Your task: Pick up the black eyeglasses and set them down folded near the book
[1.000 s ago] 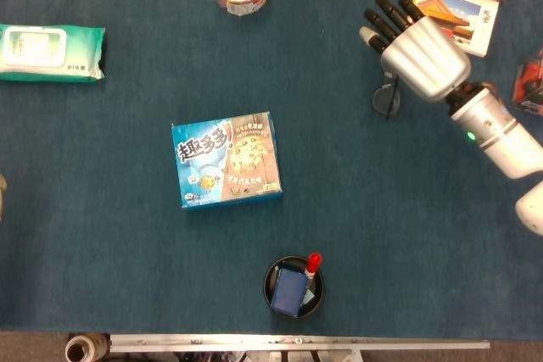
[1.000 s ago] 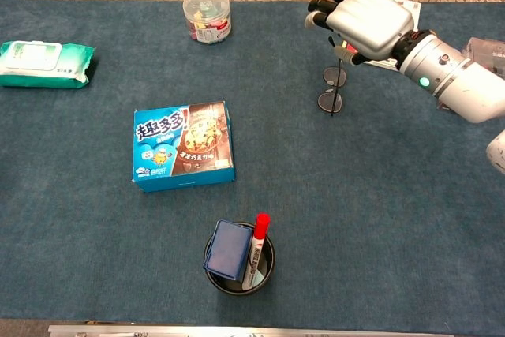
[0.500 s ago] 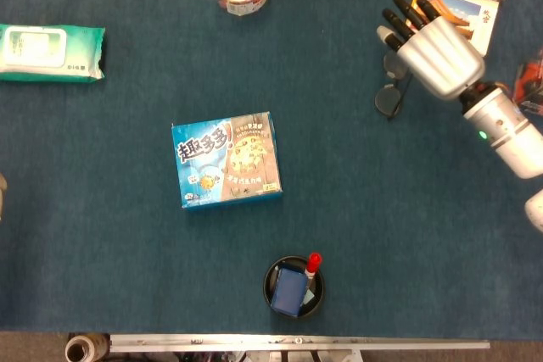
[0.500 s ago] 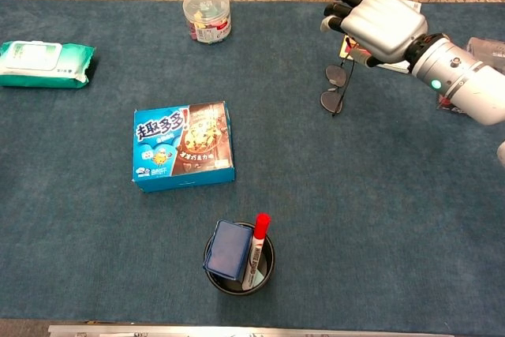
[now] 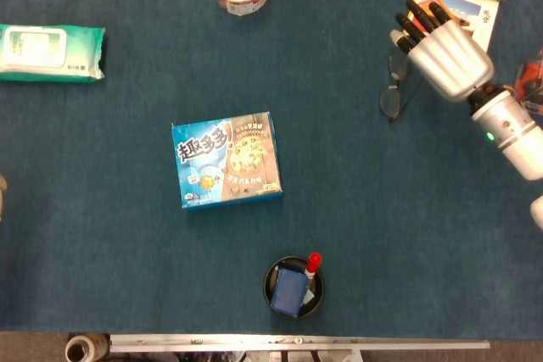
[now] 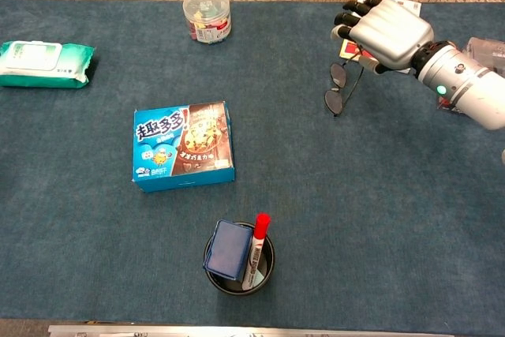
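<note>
The right robot hand [image 5: 443, 55] is stretched out over the far right part of the table [image 5: 127, 167], with its silver back turned upward. Its dark fingers [image 5: 417, 16] are curled downward and point away from the robot, and they close on the black eyeglasses [image 5: 394, 91], which hang below the hand. In the chest view the same right robot hand [image 6: 388, 31] is above the table surface, and the grey and white forearm [image 6: 467, 92] goes from the wrist toward the right edge. A small green light shows on the wrist. The left robot hand is not visible in either view.
</note>
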